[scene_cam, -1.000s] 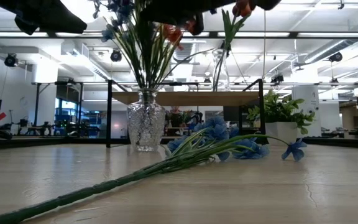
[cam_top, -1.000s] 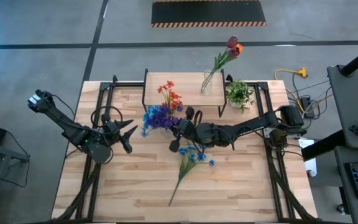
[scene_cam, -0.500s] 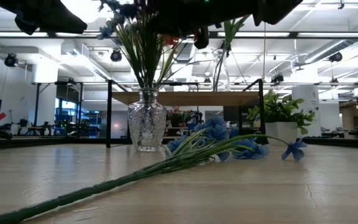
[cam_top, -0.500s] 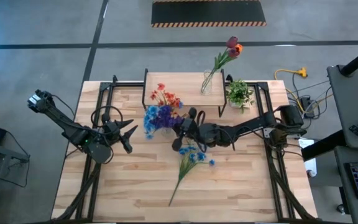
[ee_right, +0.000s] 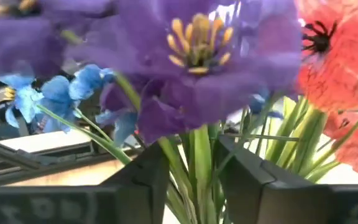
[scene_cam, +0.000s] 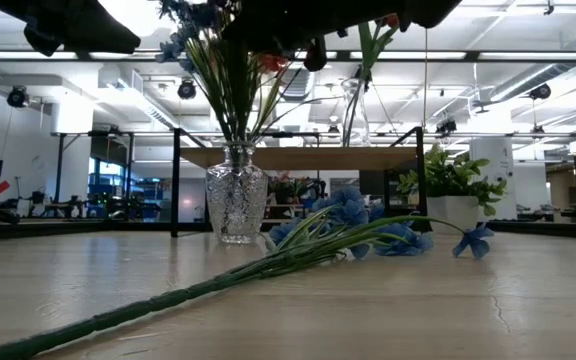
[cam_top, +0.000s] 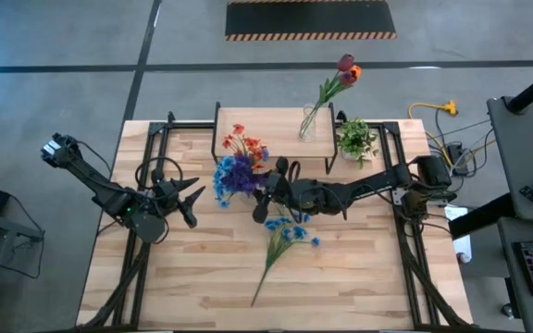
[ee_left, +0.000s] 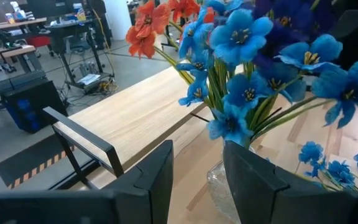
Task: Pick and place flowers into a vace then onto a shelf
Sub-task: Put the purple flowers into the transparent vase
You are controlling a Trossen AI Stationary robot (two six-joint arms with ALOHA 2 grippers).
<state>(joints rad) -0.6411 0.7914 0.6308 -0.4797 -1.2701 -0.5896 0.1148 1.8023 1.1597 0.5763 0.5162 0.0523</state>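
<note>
A glass vase (scene_cam: 235,205) stands on the table in front of the shelf (cam_top: 271,120), holding blue, purple and orange-red flowers (cam_top: 239,166). My right gripper (ee_right: 192,155) reaches level from the table's right into the bunch, open, with green stems (ee_right: 202,171) under a purple head between its fingers. One blue flower (cam_top: 283,242) lies flat on the table, stem toward the near edge. A second vase with dark red tulips (cam_top: 327,92) stands on the shelf. My left gripper (cam_top: 191,197) waits left of the vase, open and holding nothing. My right gripper has its two fingers (ee_right: 145,180) on either side of the green stems just below the purple head, coming level from the table's right. The stems stand upright in the vase. Whether a finger touches a stem, I cannot tell.
A small potted plant (cam_top: 356,139) stands right of the shelf. The shelf's black legs (scene_cam: 176,180) rise behind the vase. Bare wood lies along the near edge on both sides of the lying flower.
The flower heads in the vase have swung a little toward the table's left, and the stems now stand more upright above the vase's mouth. My right gripper has stayed at the bunch.
</note>
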